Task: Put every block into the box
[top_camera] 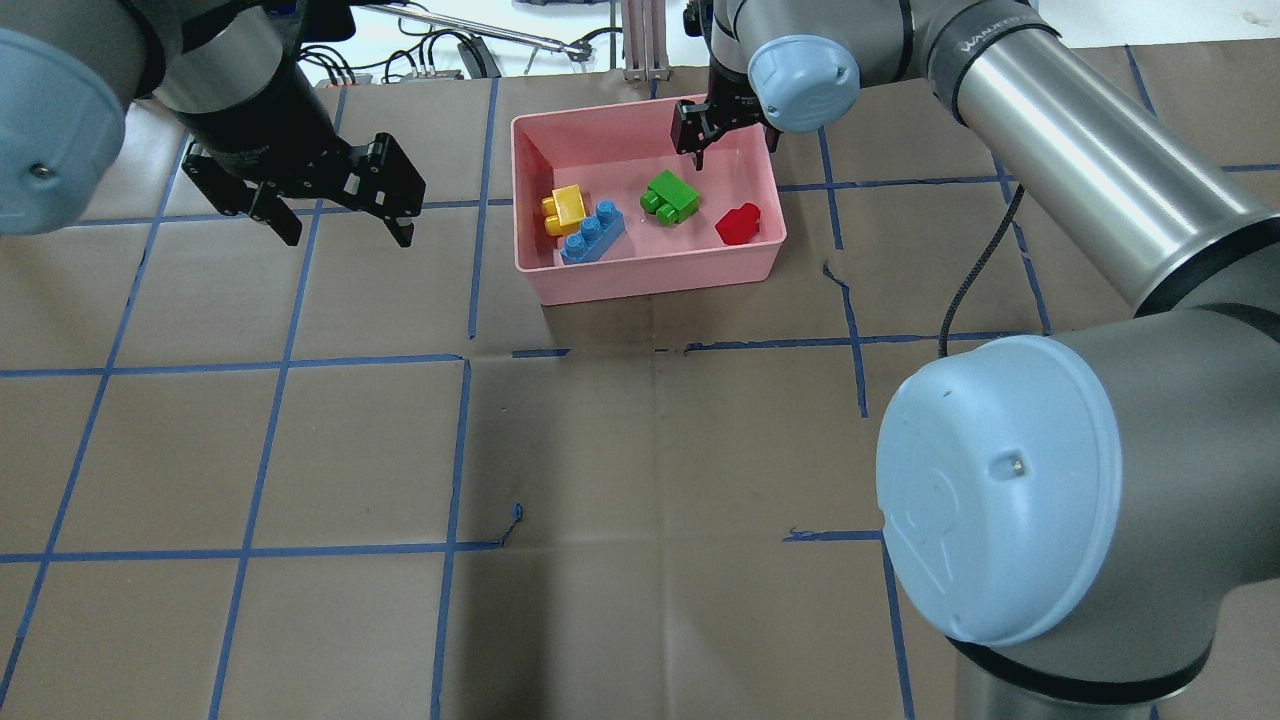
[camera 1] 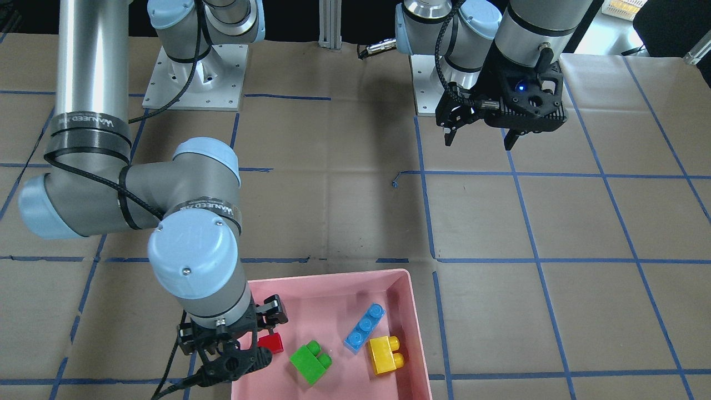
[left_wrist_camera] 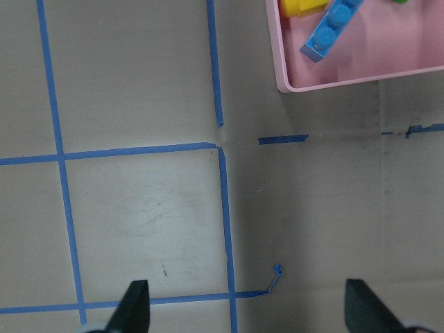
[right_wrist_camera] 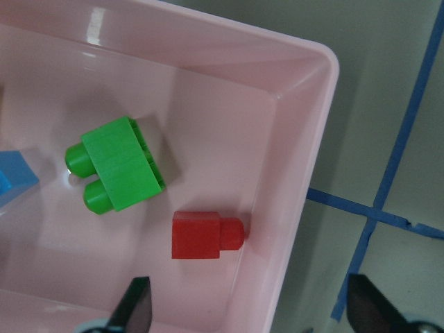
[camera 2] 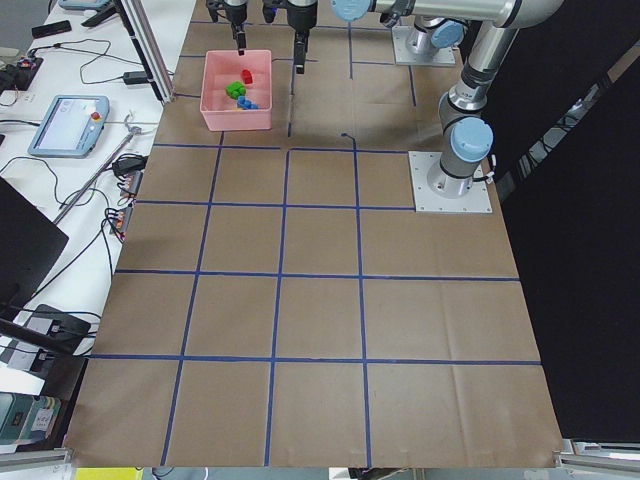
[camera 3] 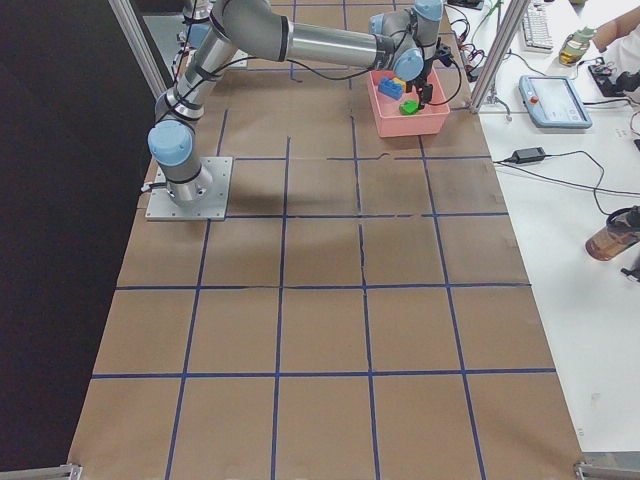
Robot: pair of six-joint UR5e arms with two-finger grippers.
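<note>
The pink box [top_camera: 650, 275] stands at the far middle of the table. In it lie all the blocks: yellow [top_camera: 564, 209], blue [top_camera: 593, 233], green [top_camera: 671, 198] and red [top_camera: 739, 223]. My right gripper [top_camera: 732, 150] hangs open and empty over the box's far right part. In the right wrist view the red block [right_wrist_camera: 205, 236] and green block [right_wrist_camera: 118, 163] lie below it, near the box wall [right_wrist_camera: 305, 159]. My left gripper [top_camera: 347, 236] is open and empty above bare table, left of the box. The left wrist view shows the box corner [left_wrist_camera: 291, 87] with the blue block [left_wrist_camera: 331, 31].
The table is brown cardboard with a blue tape grid. A loose curl of tape [top_camera: 517, 515] sticks up near the middle. My right arm's elbow [top_camera: 1000, 490] looms large at the near right. Both arm base plates [camera 1: 194, 78] sit at the robot's edge.
</note>
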